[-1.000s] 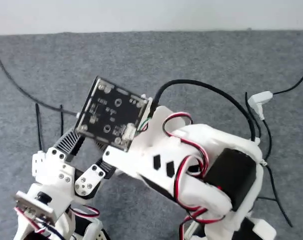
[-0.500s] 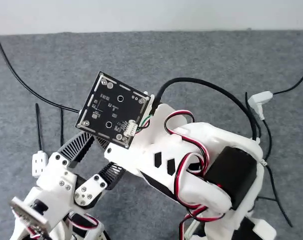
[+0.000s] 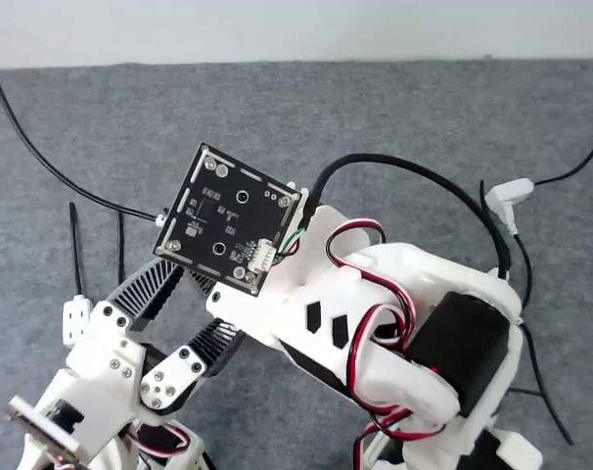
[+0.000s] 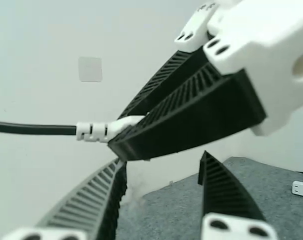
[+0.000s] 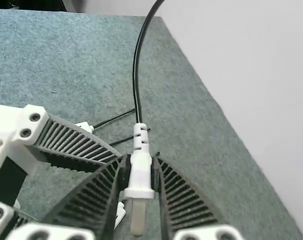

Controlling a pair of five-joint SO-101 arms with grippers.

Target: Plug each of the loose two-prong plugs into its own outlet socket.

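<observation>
You've two plugs: right gripper (image 5: pixel 140 162) clamps the held plug (image 5: pixel 140 176) lengthwise, cable pointing far-left; other plug (image 3: pixel 513 199) sits in a socket far-right; left gripper (image 4: pixel 162 161) fingers apart.

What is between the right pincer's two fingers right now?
A white two-prong plug, clamped in the right pincer, its black cord running away; the right wrist view shows it.

— Surface?
— Table (image 3: pixel 394 117) covered in grey felt, meeting a pale wall at the far side.
— Items lying on it?
— White socket (image 3: pixel 75 320) near the left edge and white socket with a plug (image 3: pixel 509 200) in it far right, well apart. Thin black cables (image 3: pixel 73 250) trail beside each.
</observation>
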